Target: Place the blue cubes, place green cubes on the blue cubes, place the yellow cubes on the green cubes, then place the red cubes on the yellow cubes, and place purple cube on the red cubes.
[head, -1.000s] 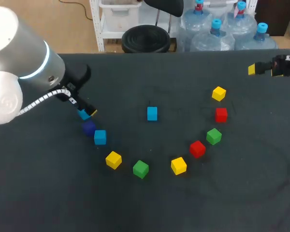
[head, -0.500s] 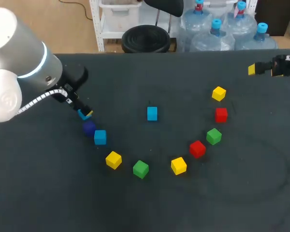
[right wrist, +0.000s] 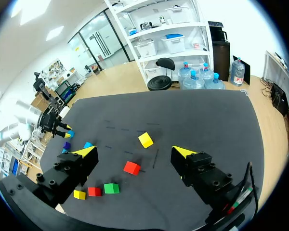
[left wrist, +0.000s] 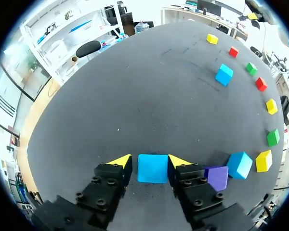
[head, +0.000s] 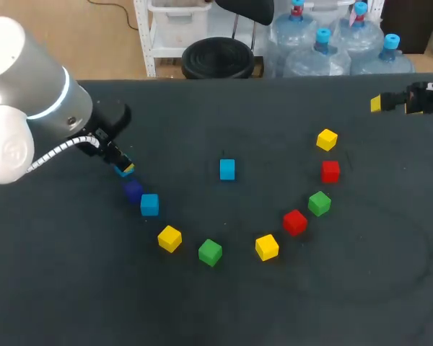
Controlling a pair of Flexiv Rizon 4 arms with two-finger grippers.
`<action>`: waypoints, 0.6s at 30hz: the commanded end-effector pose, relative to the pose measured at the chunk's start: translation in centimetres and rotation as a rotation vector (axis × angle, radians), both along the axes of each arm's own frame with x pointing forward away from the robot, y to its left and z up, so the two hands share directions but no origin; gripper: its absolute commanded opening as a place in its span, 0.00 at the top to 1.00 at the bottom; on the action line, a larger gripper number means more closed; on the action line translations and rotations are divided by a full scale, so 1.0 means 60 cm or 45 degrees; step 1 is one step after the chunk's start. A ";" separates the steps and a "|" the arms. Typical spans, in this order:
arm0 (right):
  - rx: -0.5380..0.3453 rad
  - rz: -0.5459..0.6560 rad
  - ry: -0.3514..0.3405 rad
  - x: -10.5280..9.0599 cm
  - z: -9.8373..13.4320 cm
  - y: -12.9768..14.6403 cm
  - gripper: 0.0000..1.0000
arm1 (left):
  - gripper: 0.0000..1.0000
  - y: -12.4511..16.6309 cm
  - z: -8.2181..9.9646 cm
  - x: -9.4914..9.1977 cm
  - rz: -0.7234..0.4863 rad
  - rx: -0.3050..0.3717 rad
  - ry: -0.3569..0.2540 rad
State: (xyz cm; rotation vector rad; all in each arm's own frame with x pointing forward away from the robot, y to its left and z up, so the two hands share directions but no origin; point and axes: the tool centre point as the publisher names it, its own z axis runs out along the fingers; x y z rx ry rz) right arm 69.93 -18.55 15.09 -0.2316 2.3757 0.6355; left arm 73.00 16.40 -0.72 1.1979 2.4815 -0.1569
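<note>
- Between the left claw's (left wrist: 149, 161) yellow tips sits a blue cube (left wrist: 152, 168), with a gap still between the left finger and the cube, so the claw is not gripping it yet. The cube is still on the bench (left wrist: 135, 96).
- Handling, by my guess: a small, rigid, light block with smooth faces. It won't crush, but it could twist if pinched near a corner. The best hold is the one the claw is closing towards, two opposite flat faces taken centred.
- Just beside one finger of the left claw lies the purple cube (left wrist: 216, 177), and just past that a second blue cube (left wrist: 240, 164). Both are close enough to be nudged.
- Far ahead of the left claw a third blue cube (left wrist: 224, 74) stands alone.
- Right claw (right wrist: 135, 153): fingers spread wide with nothing between them, parked well apart from every cube.
- The left wrist view shows the gap at the left finger plainly. The head view gives only a sliver of blue under the arm, though it alone lays out the whole arc of cubes with both arms.
</note>
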 end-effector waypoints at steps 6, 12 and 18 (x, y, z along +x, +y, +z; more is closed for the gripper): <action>-0.002 -0.002 0.000 0.000 0.000 0.001 0.00 | 0.74 0.001 -0.009 -0.004 -0.005 -0.027 0.011; -0.002 -0.002 0.000 0.000 0.000 0.001 0.00 | 1.00 -0.009 -0.001 -0.003 -0.017 -0.032 0.004; -0.002 -0.002 0.000 0.000 0.000 0.001 0.00 | 1.00 -0.032 0.021 0.004 -0.067 -0.023 -0.026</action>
